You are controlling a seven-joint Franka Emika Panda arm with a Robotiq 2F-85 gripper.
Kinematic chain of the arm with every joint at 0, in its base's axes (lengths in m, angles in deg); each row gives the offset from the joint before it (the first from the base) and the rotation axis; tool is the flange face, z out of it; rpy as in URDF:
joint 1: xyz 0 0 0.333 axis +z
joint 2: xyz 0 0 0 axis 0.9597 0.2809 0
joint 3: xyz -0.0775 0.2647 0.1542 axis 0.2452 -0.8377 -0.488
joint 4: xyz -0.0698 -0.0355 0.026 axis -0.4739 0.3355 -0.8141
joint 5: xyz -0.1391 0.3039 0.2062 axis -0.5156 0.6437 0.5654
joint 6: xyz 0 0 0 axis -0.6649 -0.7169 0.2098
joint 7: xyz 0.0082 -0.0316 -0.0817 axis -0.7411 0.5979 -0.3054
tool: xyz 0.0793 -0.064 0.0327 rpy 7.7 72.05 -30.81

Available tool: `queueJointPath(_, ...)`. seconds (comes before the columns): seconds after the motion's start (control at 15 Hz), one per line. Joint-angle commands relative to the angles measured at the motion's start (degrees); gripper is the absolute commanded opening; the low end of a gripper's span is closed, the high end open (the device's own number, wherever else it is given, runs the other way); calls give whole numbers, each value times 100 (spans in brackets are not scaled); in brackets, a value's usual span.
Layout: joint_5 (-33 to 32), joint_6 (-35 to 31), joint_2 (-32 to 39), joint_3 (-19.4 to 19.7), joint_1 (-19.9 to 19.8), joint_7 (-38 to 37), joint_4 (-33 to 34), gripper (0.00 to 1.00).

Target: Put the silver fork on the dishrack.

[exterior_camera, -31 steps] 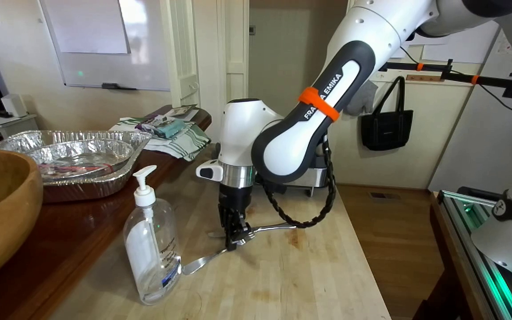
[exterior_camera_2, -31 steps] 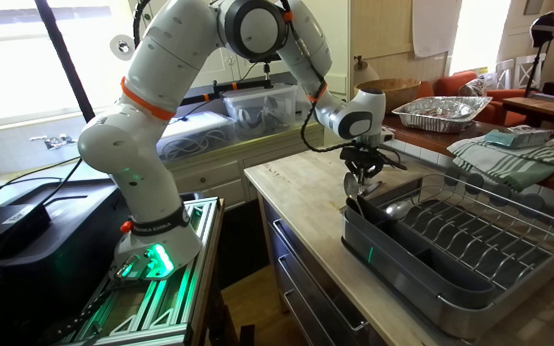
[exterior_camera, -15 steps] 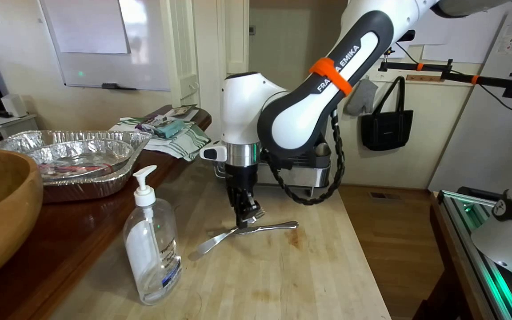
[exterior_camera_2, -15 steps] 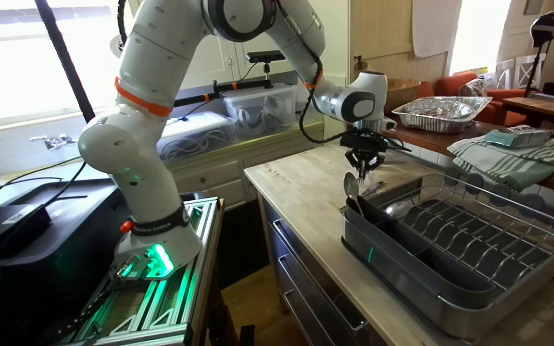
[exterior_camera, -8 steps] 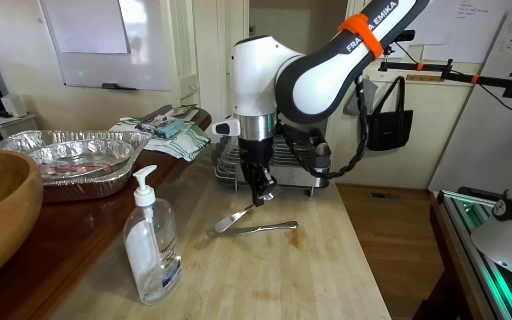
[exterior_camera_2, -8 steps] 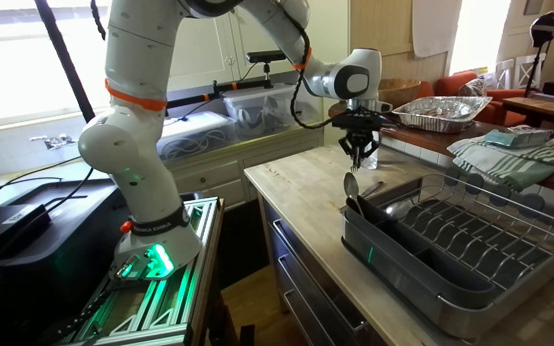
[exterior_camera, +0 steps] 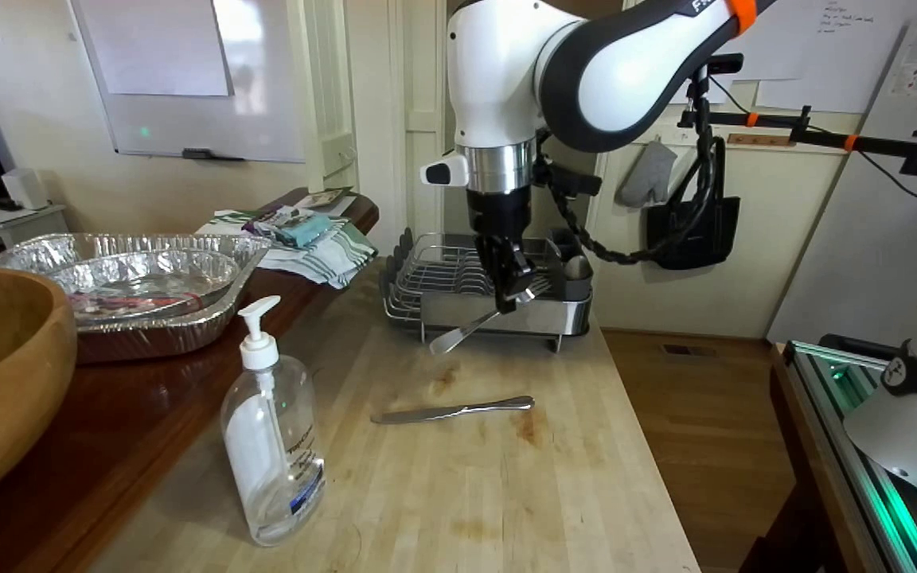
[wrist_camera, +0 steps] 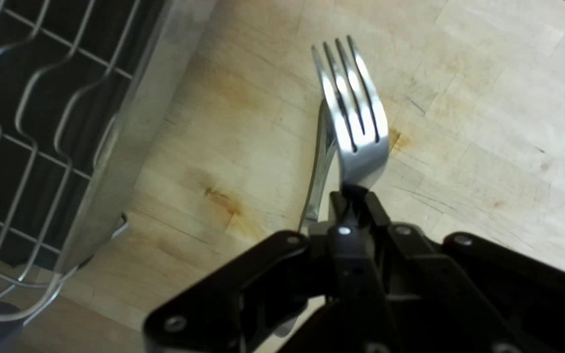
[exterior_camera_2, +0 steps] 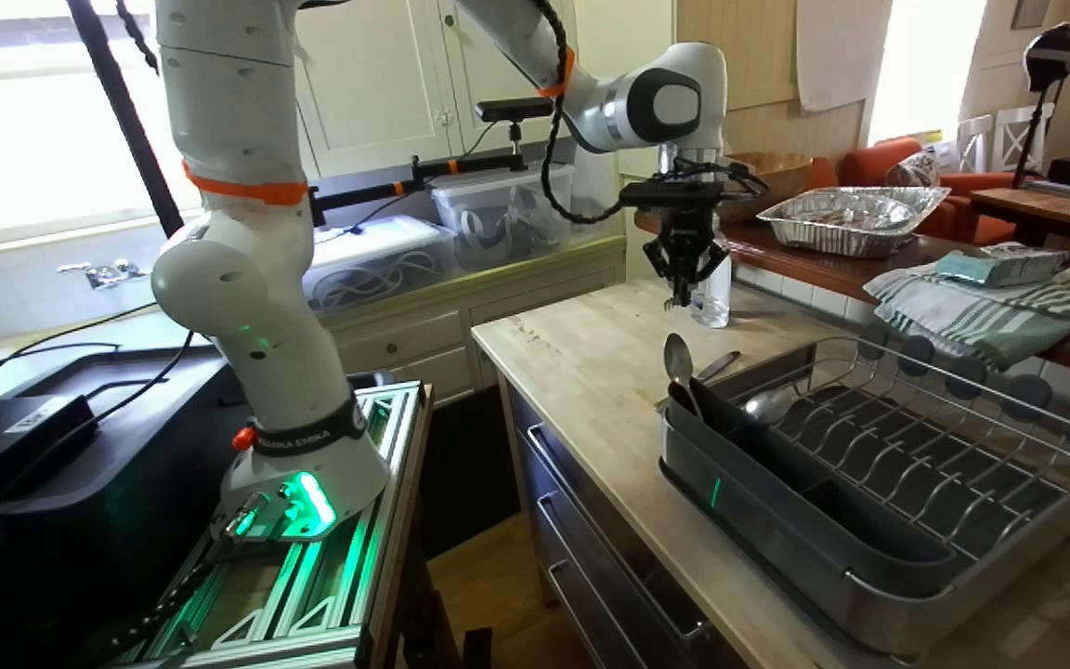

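Over the pale wooden tabletop (exterior_camera: pixel 578 493), just beside the dishrack (exterior_camera: pixel 554 318), the pincer (wrist_camera: pixel 355 196) has the fork (wrist_camera: pixel 367 153) up in the air, clamped on its neck right below the prongs. It's tilted btw: in an exterior view the pronged end sits higher and the handle slants down toward the wood. From the wrist view the prongs are over plain wood, with the dishrack's wires off to one side. Down below, the knife (exterior_camera: pixel 454 411) is lying flat on the tabletop, and the fork's head hides a bit of it from the wrist camera. In an exterior view there's a spoon (exterior_camera_2: pixel 677 358) leaning out of the dark cutlery bin (exterior_camera_2: pixel 911 562) on the dishrack, plus another spoon (exterior_camera_2: pixel 770 406) with its bowl poking over the inner side. The soap bottle (exterior_camera: pixel 275 454) is standing on the tabletop too, apart from the knife and near the darker ledge (exterior_camera: pixel 132 430). Up on that ledge you've got a big wooden bowl (exterior_camera: pixel 5 382), a smaller foil tray (exterior_camera: pixel 188 274) sitting inside a larger foil tray (exterior_camera: pixel 220 318), and some striped towels (exterior_camera: pixel 339 259).
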Motion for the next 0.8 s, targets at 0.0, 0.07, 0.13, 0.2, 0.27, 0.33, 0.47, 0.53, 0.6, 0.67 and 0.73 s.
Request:
queueJointPath(0.0, -70, 668, -495, 104, -11, -122, -211, 2)
queueJointPath(0.07, -66, 878, -593, 129, -31, -95, -197, 2)
queueJointPath(0.13, -76, 1021, -671, 160, -44, -96, -196, 2)
queueJointPath(0.2, -91, 1159, -754, 194, -57, -87, -190, 2)
queueJointPath(0.27, -119, 1344, -865, 221, -61, -108, -181, 2)
queueJointPath(0.33, -157, 1440, -926, 251, -72, -102, -185, 2)
queueJointPath(0.47, -270, 1753, -1084, 298, -76, -102, -163, 2)
queueJointPath(0.53, -326, 1899, -1162, 319, -79, -104, -154, 2)
queueJointPath(0.6, -379, 2006, -1239, 334, -78, -98, -153, 2)
queueJointPath(0.67, -437, 2101, -1326, 346, -75, -109, -153, 2)
queueJointPath(0.73, -505, 2183, -1409, 355, -73, -109, -157, 2)
